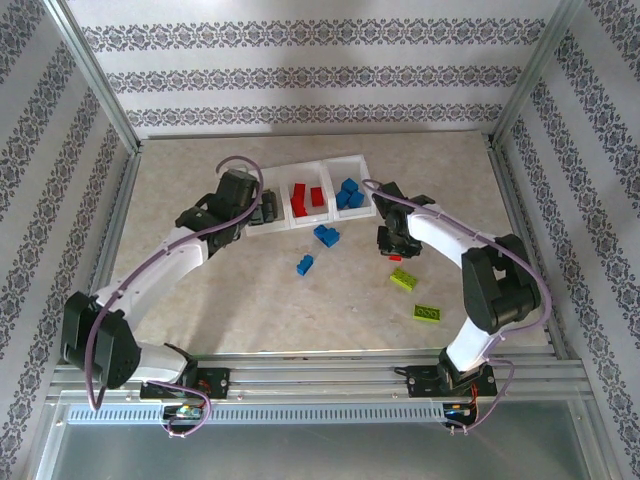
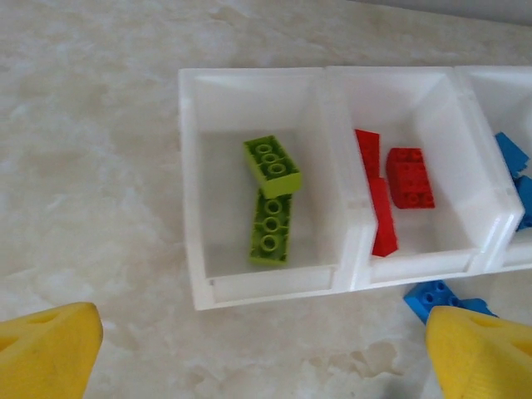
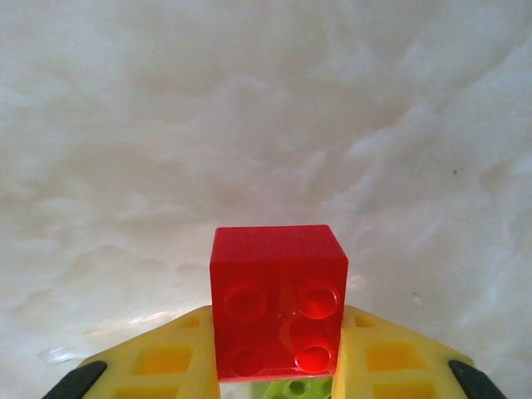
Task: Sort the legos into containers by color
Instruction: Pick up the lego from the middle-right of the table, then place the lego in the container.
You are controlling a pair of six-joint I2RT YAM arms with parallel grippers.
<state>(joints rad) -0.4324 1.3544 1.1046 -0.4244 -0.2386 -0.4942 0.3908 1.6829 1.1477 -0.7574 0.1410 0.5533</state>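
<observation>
We hold a red brick (image 3: 278, 283) in the right gripper (image 3: 278, 370), probably bound for the middle bin (image 2: 445, 229) of the tray (image 2: 266, 287); the left gripper (image 2: 266, 357) gapes empty.

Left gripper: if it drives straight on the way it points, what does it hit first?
Probably the near wall of the end bin holding two green bricks, or the bare table just before it; depth is unclear.

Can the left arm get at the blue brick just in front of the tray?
Probably yes. The left gripper is open and empty above the front edge of the tray, and the blue brick lies on bare table close beside it, nothing between.
</observation>
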